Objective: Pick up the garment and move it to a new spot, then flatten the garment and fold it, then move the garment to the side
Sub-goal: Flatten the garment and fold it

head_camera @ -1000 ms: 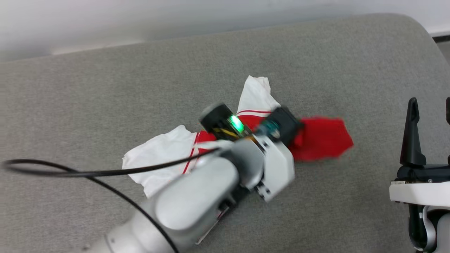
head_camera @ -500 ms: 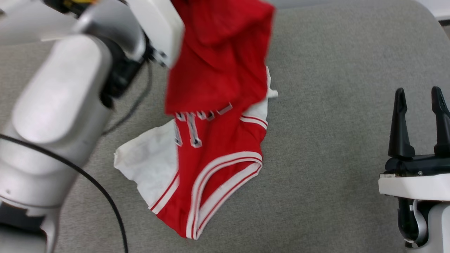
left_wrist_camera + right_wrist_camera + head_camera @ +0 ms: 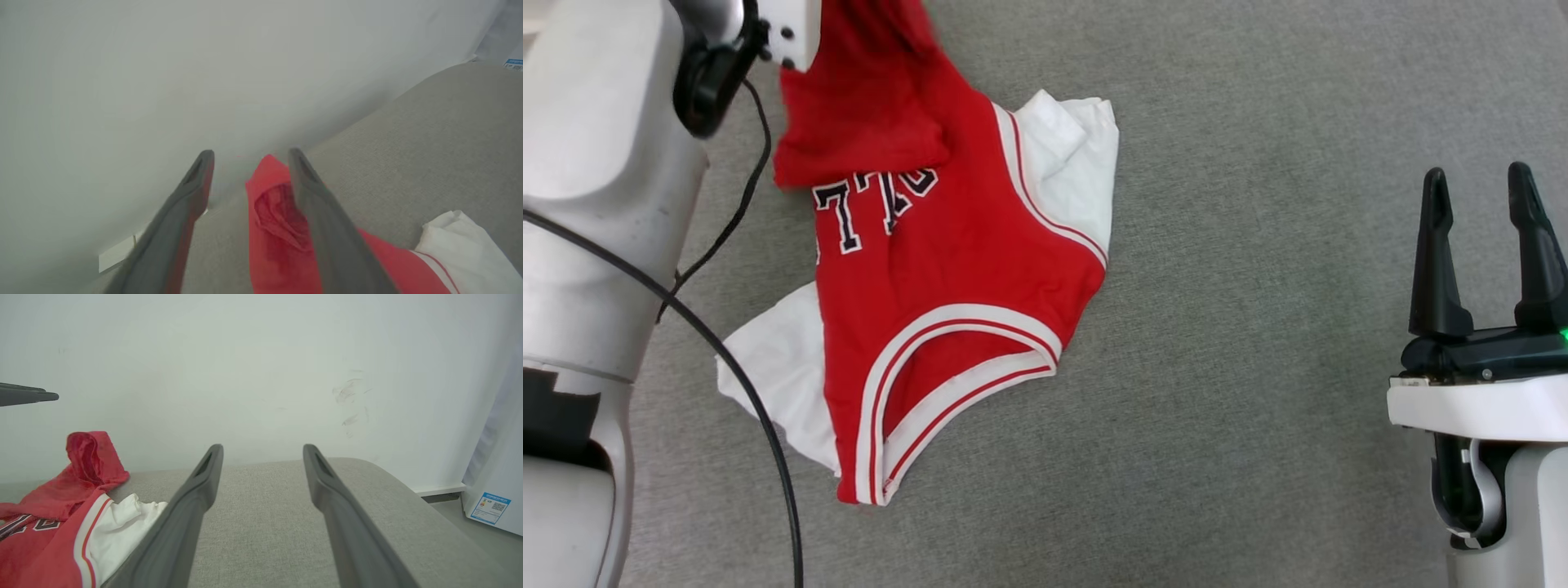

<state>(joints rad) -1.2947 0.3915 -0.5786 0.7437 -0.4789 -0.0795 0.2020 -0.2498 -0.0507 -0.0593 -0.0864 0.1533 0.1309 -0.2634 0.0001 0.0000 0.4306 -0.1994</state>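
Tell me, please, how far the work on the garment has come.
Moving looks done: the left gripper is open, the garment lies mostly on the grey cushion. One red end is bunched up, lettering half covered, so flattening is next. Folding and moving aside remain.

Garment (image 3: 947, 269) lies on cushion (image 3: 1258, 245), left of centre; far end rises beneath left gripper (image 3: 251, 154). Left arm (image 3: 596, 163) at left edge, cable (image 3: 760, 425) crossing garment's near-left corner. Right gripper (image 3: 1478, 173) well apart, rightward. Wall (image 3: 261, 355) behind cushion.
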